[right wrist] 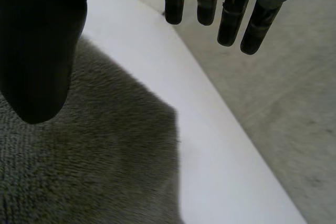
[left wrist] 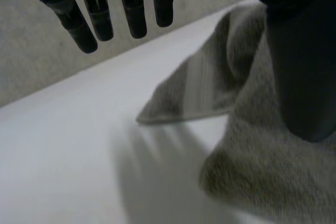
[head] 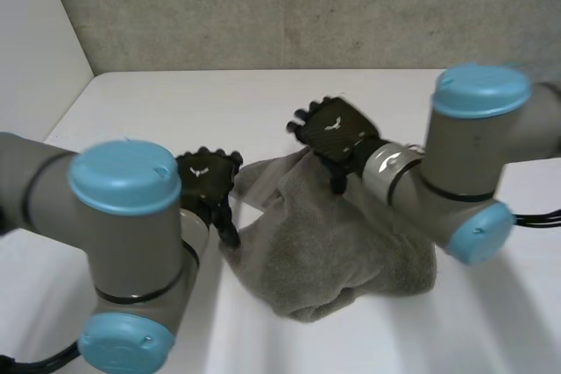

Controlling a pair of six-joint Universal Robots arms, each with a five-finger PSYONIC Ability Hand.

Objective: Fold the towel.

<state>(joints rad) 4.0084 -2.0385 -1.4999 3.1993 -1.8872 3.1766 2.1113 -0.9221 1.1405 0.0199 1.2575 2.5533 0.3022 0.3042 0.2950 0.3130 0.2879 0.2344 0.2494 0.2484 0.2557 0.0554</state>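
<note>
Towel: a grey, rumpled heap about mid-counter, lying between the two hands, with its bulk spreading toward the counter's near edge and right side. It is not yet folded in any tidy way, as far as I can judge.

The left hand sits at the heap's left edge. From its wrist its fingers hang straight and spread above bare counter, and its thumb hangs over the cloth. A pointed flap of the towel juts out toward the far left of the counter, below the gap between them. The hand is wide and holds nothing.

The right hand is at the heap's far edge. Its fingers are straight and reach out above the counter, short of its far edge, and its thumb is above the cloth. It too is wide and empty.

Each hand has cloth right by its thumb. The left looks better placed, since that flap is the one clear corner.

I cannot tell whether either thumb touches the cloth. The right arm covers the heap's right end, and the other corners are lost in the folds.
</note>
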